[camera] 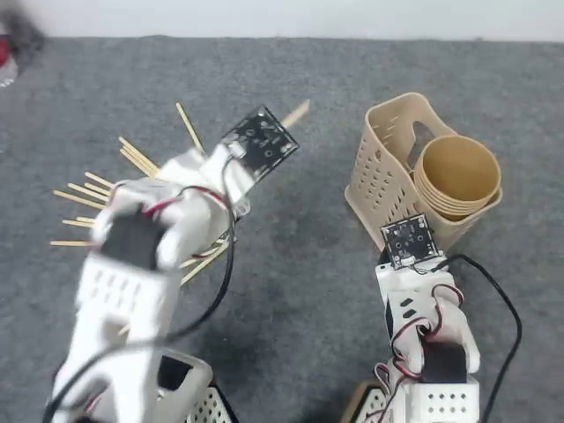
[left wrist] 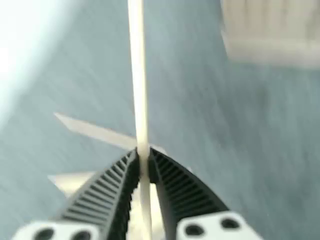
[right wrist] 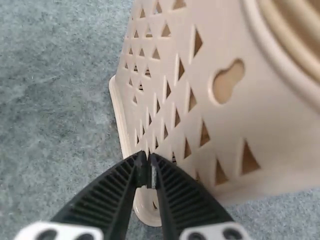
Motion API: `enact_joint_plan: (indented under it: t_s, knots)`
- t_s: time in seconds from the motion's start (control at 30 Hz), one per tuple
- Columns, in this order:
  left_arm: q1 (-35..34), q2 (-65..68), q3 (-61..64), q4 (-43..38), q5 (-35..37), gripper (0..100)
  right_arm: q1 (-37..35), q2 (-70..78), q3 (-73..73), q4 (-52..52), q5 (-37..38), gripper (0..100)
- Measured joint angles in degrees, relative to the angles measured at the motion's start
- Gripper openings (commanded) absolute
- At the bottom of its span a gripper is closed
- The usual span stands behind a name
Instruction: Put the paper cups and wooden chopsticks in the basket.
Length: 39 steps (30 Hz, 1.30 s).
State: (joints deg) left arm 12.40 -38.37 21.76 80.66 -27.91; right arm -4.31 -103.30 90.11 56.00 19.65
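Nearest, at the lower left of the high view: left arm point(camera: 123, 264), raised above the counter point(camera: 300, 300), wrist board turned toward the far side. At its tip, left end effector point(left wrist: 143, 159): clenched on one wooden chopstick point(left wrist: 136, 65), gripped between the ribbed black fingers point(left wrist: 112, 185), long free end projecting straight out past the fingertips. In the high view, chopstick tip emerging beyond the wrist board, pointing toward the far right.

At the lower right: right arm point(camera: 432, 352), low and extended toward the basket point(camera: 381, 176). At its tip, right end effector point(right wrist: 148, 161): clenched, fingertips pressed together, placed just at the base flange of the basket's near perforated wall. Cannot tell whether touching the flange.

Beneath and beside the left arm: loose chopsticks point(camera: 92, 192), scattered flat on the counter, fanned out to the left, several partly hidden under the arm. Well apart from the basket.

Farther out, right of centre: beige basket standing on the counter, walls pierced with small triangular openings. Inside, at its right end: paper cups point(camera: 458, 172), nested in one stack, mouths upward, top rim rising above the basket wall. Behind the stack, toward the basket's far left: a further compartment, partly visible.

Farthest: pale strip along the counter's rear edge.
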Motion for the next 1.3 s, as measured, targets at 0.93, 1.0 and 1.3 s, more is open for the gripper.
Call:
enact_joint_plan:
  t_s: [0.93, 1.0, 1.3]
  knots:
    - [22.9, 27.1, -7.5, -72.1, 29.9, 1, 0.2, 0.0, 2.4, -2.5, 0.0, 0.8]
    - [23.5, 31.2, -9.9, -73.4, 29.9, 1, 0.2, 0.0, 2.7, -2.9, 0.0, 0.8]
    - [23.3, 38.2, -14.7, -73.0, 30.4, 17, 0.2, 0.0, 2.7, -2.9, 0.0, 0.8]
